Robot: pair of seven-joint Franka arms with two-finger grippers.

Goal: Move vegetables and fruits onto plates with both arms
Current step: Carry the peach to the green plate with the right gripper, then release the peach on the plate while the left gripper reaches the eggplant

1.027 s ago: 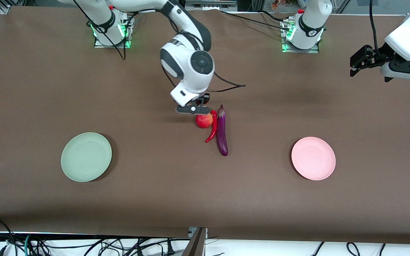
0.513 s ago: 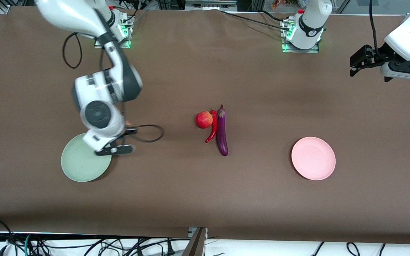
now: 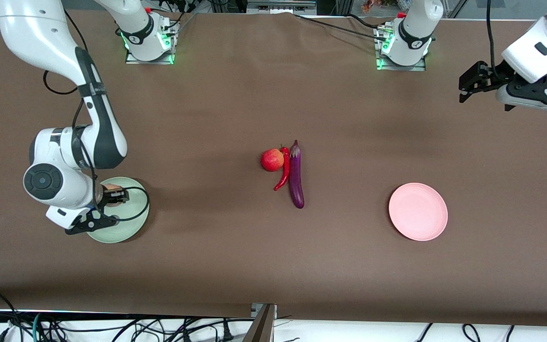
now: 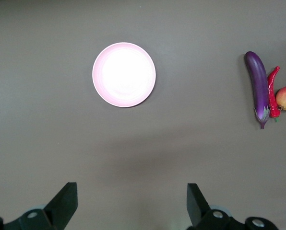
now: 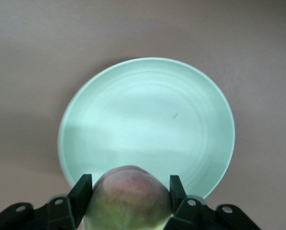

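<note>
Right gripper (image 5: 128, 196) clamped on peach (image 5: 128, 196) over green plate (image 5: 148, 120), left gripper (image 4: 128, 206) waiting with fingers apart above table near pink plate (image 4: 124, 74), no readable writing.

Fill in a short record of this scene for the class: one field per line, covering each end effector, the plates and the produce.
right end effector: shut on peach, over green plate
left end effector: open, empty, waiting above the left arm's end of the table
pink plate: empty
red fruit, chili, eggplant: side by side, mid-table
</note>
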